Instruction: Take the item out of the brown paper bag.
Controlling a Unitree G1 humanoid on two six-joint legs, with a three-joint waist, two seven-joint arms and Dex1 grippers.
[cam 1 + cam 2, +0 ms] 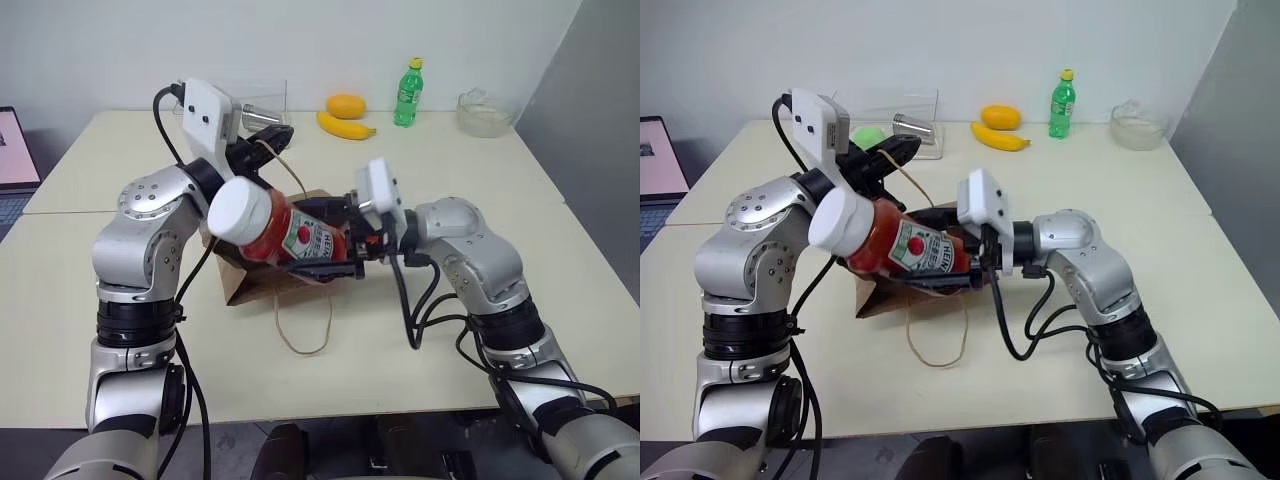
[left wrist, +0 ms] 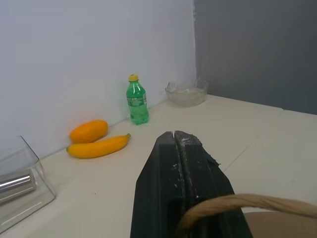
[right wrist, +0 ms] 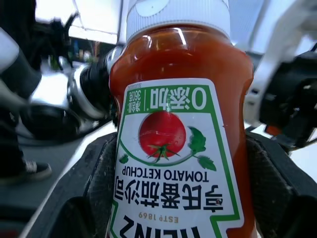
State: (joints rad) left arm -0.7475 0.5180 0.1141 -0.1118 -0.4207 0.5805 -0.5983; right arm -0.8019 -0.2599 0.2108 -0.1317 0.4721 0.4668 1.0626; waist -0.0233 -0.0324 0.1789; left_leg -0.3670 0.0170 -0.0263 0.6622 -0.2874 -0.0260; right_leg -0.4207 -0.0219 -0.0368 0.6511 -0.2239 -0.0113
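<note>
Above brown paper bag [image 1: 262, 282], right claw [image 1: 330, 262] level (pointing left), gripping ketchup bottle [image 1: 275, 228]

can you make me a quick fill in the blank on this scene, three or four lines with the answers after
1. The right gripper is shut on the ketchup bottle, whose cap is ____ in colour.
2. The left gripper is shut on a string handle of the brown paper ____.
3. The green soda bottle stands upright at the table's far edge, with the banana to its ____.
4. The glass bowl sits to the ____ of the green soda bottle.

Missing words: white; bag; left; right
</note>
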